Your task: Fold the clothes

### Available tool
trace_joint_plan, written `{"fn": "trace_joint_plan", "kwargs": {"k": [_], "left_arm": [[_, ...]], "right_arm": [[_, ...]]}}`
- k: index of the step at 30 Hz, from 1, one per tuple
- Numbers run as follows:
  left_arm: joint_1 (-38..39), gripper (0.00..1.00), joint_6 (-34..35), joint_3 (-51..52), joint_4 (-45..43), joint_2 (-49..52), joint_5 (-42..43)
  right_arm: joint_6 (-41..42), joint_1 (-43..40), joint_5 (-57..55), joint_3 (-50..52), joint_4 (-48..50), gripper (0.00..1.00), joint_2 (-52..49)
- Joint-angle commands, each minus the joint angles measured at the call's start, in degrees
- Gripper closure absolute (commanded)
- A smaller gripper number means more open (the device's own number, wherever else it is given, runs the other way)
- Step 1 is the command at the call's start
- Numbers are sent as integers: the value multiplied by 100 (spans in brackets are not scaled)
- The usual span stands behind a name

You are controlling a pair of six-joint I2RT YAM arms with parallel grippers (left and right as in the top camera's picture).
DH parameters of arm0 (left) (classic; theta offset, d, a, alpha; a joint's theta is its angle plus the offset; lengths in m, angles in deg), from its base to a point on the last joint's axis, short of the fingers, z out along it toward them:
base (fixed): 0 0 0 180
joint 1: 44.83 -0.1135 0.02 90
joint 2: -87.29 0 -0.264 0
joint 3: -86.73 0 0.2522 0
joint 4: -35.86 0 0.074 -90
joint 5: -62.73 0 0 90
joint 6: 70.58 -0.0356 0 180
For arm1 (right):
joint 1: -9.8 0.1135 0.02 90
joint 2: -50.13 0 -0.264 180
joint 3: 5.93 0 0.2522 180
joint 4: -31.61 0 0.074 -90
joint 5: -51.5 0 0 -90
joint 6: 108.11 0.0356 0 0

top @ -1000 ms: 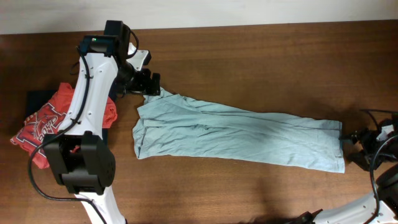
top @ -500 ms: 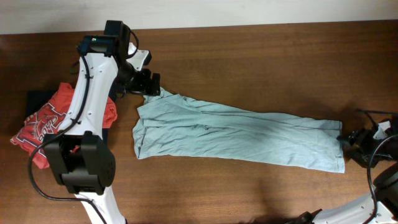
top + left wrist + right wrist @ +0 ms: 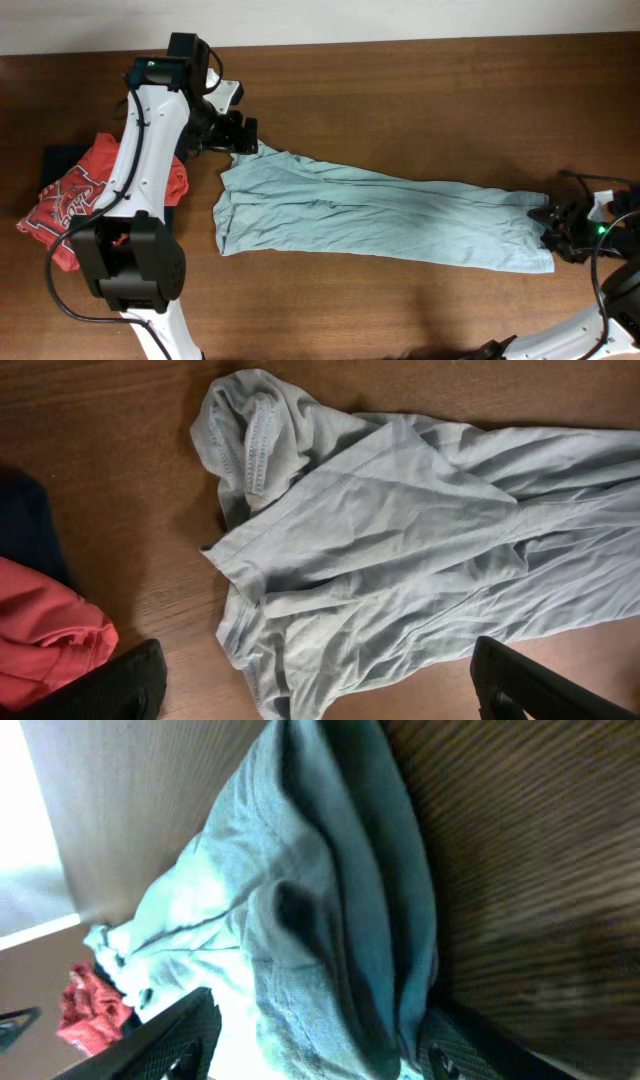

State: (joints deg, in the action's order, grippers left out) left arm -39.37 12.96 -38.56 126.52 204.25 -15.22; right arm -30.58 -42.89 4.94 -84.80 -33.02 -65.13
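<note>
Now, T-shirt (image 3: 380, 215): pale grey-teal, drawn into a long band across the table (image 3: 420, 90), 10 o'clock to 4 o'clock; likely stretched flat ahead of folding.
Left gripper (image 3: 240, 143): at 10 o'clock over the sleeve end, jaws spread wide, holding nothing.
Right gripper (image 3: 553, 222): at 4 o'clock, fingers flanking the bunched hem; closing, not yet pinching.
Red shirt (image 3: 80, 190): heaped on navy garment (image 3: 60, 158), 9 o'clock, apparently set aside.

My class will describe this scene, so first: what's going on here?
Two robot arms are working on a pale teal T-shirt lying stretched long across the table. The left gripper hangs open over its sleeve end; the right gripper straddles the opposite end, not yet gripping. A red shirt and a navy one lie at the left edge.
</note>
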Motion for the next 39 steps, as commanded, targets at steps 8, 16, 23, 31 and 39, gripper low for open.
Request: {"fn": "trace_joint_plan", "kwargs": {"k": [8, 16, 23, 31, 39], "left_arm": [[11, 3, -98, 11, 2, 35, 83], [11, 3, -98, 11, -2, 35, 83], [11, 4, -98, 4, -22, 35, 76], [-50, 6, -94, -575, 195, 33, -33], [-345, 7, -94, -2041, 656, 31, -46]], "right_arm": [[557, 162, -2015, 337, 101, 88, -734], [590, 179, -2015, -1370, -1399, 96, -472], [739, 435, -2614, -3115, -2295, 96, 50], [765, 1128, -2640, -4843, -3233, 96, 125], [887, 2404, -2905, -5589, -4002, 96, 138]]}}
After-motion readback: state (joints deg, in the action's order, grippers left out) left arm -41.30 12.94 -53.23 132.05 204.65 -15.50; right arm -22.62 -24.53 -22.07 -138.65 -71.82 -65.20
